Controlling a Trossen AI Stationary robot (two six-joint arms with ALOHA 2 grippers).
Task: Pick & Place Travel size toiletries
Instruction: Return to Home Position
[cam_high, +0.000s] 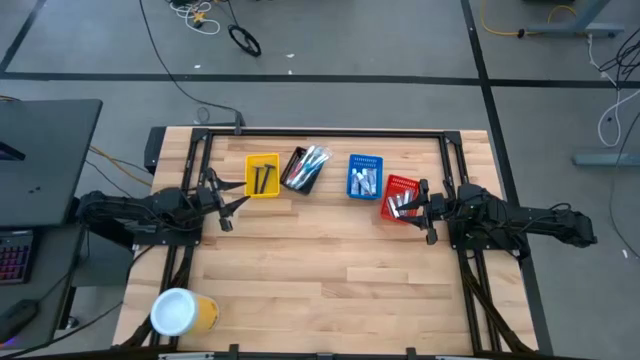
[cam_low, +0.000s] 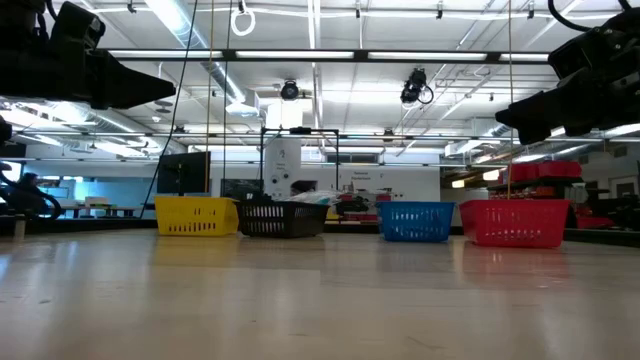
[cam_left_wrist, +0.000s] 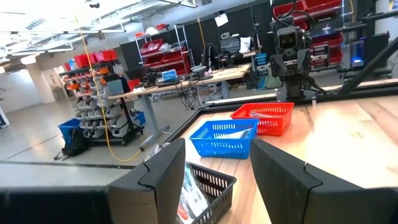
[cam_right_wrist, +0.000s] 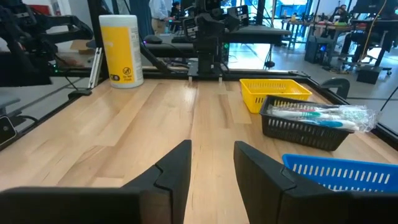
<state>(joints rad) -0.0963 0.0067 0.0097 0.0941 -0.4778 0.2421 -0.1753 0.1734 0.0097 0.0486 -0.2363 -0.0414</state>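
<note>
Four mesh baskets stand in a row on the far half of the table. The yellow basket (cam_high: 262, 175) holds dark razors (cam_high: 264, 180). Packed toothbrushes (cam_high: 308, 163) lie in the black basket (cam_high: 303, 172). White tubes (cam_high: 363, 182) fill the blue basket (cam_high: 364, 176), and silvery sachets (cam_high: 399, 206) sit in the red basket (cam_high: 400, 197). My left gripper (cam_high: 226, 205) hovers open, above the table near the yellow basket (cam_low: 195, 215). My right gripper (cam_high: 424, 210) hovers open beside the red basket (cam_low: 513, 222). Both grippers are empty: left (cam_left_wrist: 217, 146), right (cam_right_wrist: 212, 146).
A big yellow cup with a white lid (cam_high: 180, 312) stands at the table's near left corner; it also shows in the right wrist view (cam_right_wrist: 121, 50). Bare wood (cam_high: 330, 260) spans the middle and near part of the table. A black frame (cam_high: 320, 132) runs along the far edge.
</note>
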